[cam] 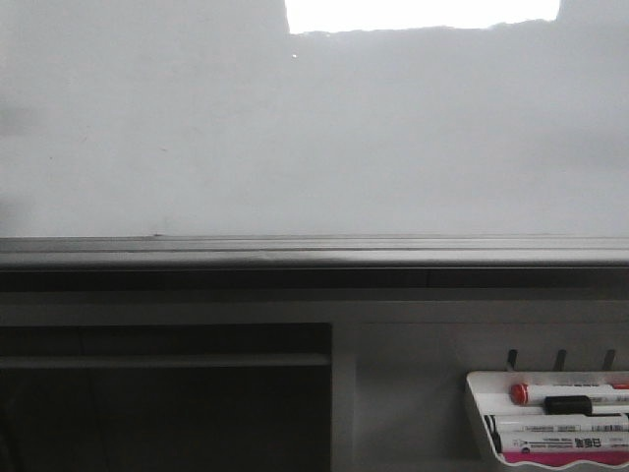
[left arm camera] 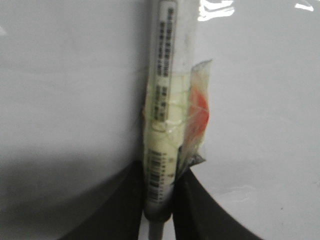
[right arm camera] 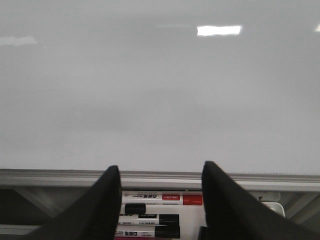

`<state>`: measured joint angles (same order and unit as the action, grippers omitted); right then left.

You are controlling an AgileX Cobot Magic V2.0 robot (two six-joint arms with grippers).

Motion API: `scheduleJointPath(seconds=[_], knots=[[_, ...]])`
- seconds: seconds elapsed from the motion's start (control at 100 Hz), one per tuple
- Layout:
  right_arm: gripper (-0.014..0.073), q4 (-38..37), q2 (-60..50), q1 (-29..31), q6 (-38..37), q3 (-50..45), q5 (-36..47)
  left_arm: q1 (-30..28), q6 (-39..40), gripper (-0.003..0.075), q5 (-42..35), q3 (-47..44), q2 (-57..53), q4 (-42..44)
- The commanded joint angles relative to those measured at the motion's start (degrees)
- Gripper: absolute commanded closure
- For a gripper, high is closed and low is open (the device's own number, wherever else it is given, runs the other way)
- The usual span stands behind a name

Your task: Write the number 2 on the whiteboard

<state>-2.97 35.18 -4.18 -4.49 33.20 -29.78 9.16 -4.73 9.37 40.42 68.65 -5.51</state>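
The whiteboard (cam: pixel 295 128) fills the front view above its grey lower rail (cam: pixel 314 254), and its surface is bare; no number 2 shows in any view. Neither gripper appears in the front view. In the left wrist view my left gripper (left arm camera: pixel 160 195) is shut on a white marker (left arm camera: pixel 162 125) wrapped in clear tape with a red patch (left arm camera: pixel 198 112), and the marker points at the whiteboard (left arm camera: pixel 65 75). Its tip is out of frame. My right gripper (right arm camera: pixel 161 185) stands open with nothing between its fingers, facing the whiteboard (right arm camera: pixel 150 90) just above the rail.
A white tray (cam: pixel 477 413) hangs below the rail at the right, holding a red-capped marker (cam: pixel 521 393) and black-capped ones. The same markers (right arm camera: pixel 160 199) lie between the right fingers' view. A dark recess (cam: pixel 157 403) sits under the rail at the left.
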Motion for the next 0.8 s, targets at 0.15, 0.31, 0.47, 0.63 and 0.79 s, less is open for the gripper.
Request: scheduleJointPath(seconds=[0.15, 0.31, 0.47, 0.63, 0.79], knots=[[0.0265, 0.0, 0.4, 0.5, 0.2, 2.0, 4.3, -0.2, 0.1, 0.0682, 1.5, 4.7, -1.7, 3.0], [0.0265, 0.0, 0.4, 0.5, 0.2, 2.0, 4.3, -0.1, 0.1, 0.0682, 3.3, 5.3, -1.9, 3.0], [0.0265, 1.4, 0.4, 0.5, 0.2, 2.0, 4.3, -0.1, 0.1, 0.0682, 10.1, 6.8, -4.6, 3.0], [0.0265, 5.6, 1.8, -1.1, 3.7, 2.7, 2.5, 1.9, -5.2, 0.0682, 22.1, 10.5, -7.7, 2.5], [0.0265, 14.7, 8.6, -6.1, 15.1, 7.5, -4.3, 8.2, -15.7, 0.0682, 34.7, 15.2, -8.3, -2.2]])
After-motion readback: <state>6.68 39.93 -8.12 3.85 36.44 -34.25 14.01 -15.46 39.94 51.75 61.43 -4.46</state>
